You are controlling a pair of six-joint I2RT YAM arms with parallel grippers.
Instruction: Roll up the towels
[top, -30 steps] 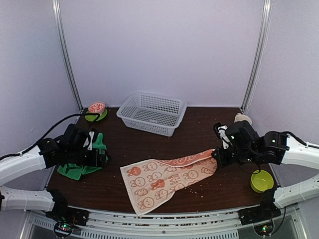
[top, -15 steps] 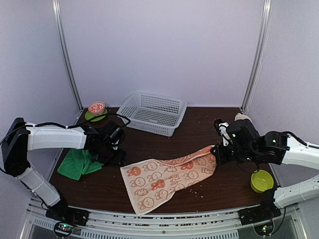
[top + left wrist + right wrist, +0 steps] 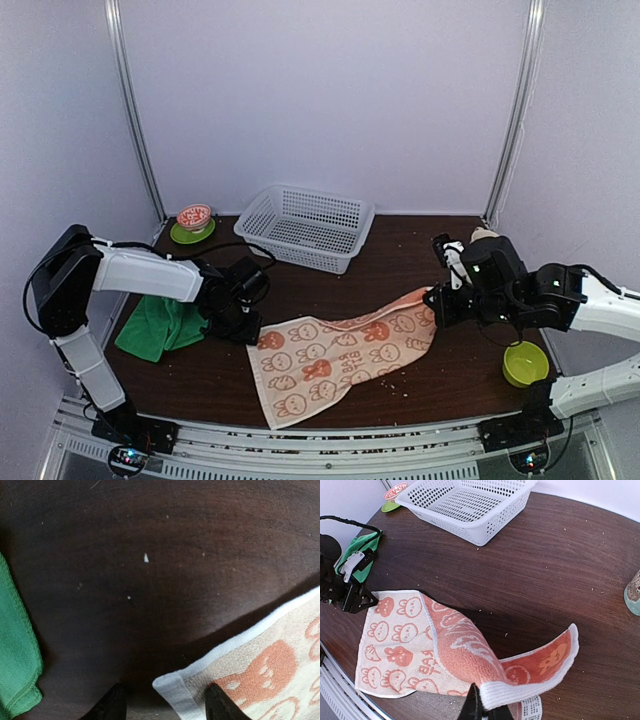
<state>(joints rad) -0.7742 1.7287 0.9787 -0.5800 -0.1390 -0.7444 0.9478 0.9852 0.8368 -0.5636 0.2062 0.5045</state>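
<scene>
The orange towel (image 3: 340,355) lies in front of the white basket (image 3: 300,250) on the dark worktop (image 3: 400,250). It is printed with rabbits and carrots and hemmed in white. Its half away from the basket lies flat, while its right end is lifted and folded over, showing a deeper orange side. The plain green towel (image 3: 155,328) sits bunched to the basket's front left.

The right wrist view shows the right gripper (image 3: 485,710) clamped on the towel's raised white hem, and the cloth curling up from the worktop, which the overhead view flattens. The left wrist view shows the left gripper (image 3: 165,702) with its fingers apart, the towel's left corner lying between them. It also shows crumbs on the wood and the green towel's looped weave (image 3: 15,655).

Letters are printed among the rabbits, but they are too small to read.
</scene>
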